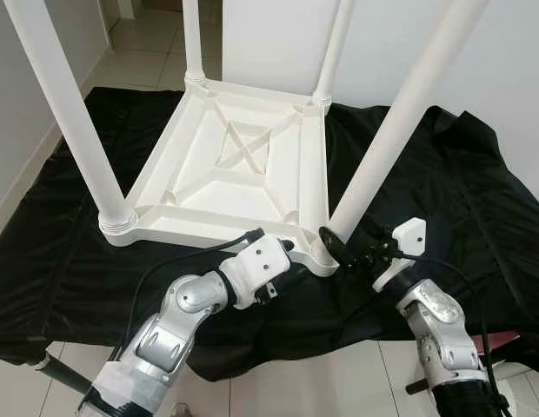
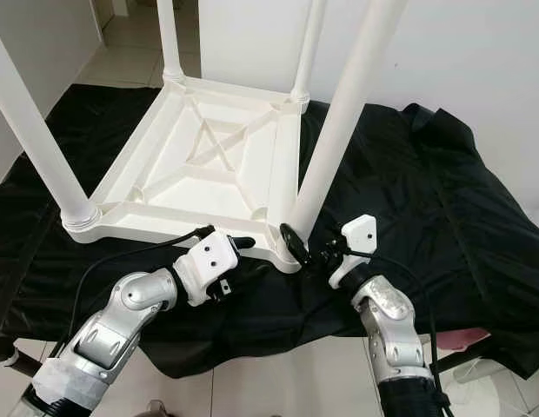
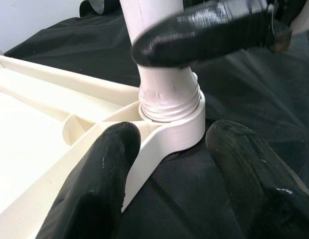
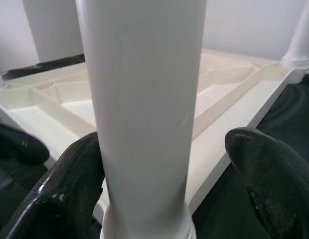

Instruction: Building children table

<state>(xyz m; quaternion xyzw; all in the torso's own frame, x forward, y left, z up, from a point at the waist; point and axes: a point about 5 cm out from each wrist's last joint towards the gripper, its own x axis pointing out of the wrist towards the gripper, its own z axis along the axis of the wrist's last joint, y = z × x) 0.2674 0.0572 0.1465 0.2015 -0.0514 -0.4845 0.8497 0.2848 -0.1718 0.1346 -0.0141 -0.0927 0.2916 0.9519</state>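
Nearest the camera, two silver forearms rise from the lower edge of the head views, above pale floor tiles [image 1: 322, 382]. The left gripper [image 1: 282, 252] lies at the near right corner of the upturned white table top [image 1: 230, 165], its jaws open and straddling the corner socket [image 3: 177, 127]; in the left wrist view one finger [image 3: 102, 174] rests against the socket's rim wall and the other finger [image 3: 254, 174] lies on the cloth just beside it, without closing on the plastic. The right gripper [image 1: 339, 246] meets the same corner from the other side, its jaws set around the base of the near right leg [image 1: 400, 122]; in the right wrist view the two black fingers [image 4: 60, 189] flank the white tube, one touching it, the other with a gap, so a firm grip cannot be confirmed. This leg leans to the right out of its socket, its threaded collar [image 3: 169, 97] partly seated and tilted. The table top lies underside up, showing moulded ribs in a cross pattern, on a black cloth [image 1: 452, 174] spread over a table. The near left leg [image 1: 65, 113] stands in its corner socket, and two far legs [image 1: 193, 39] rise from the far corners. Beyond are a white wall [image 1: 513, 69] and further tiles. No brand, label or writing can be read on any part.
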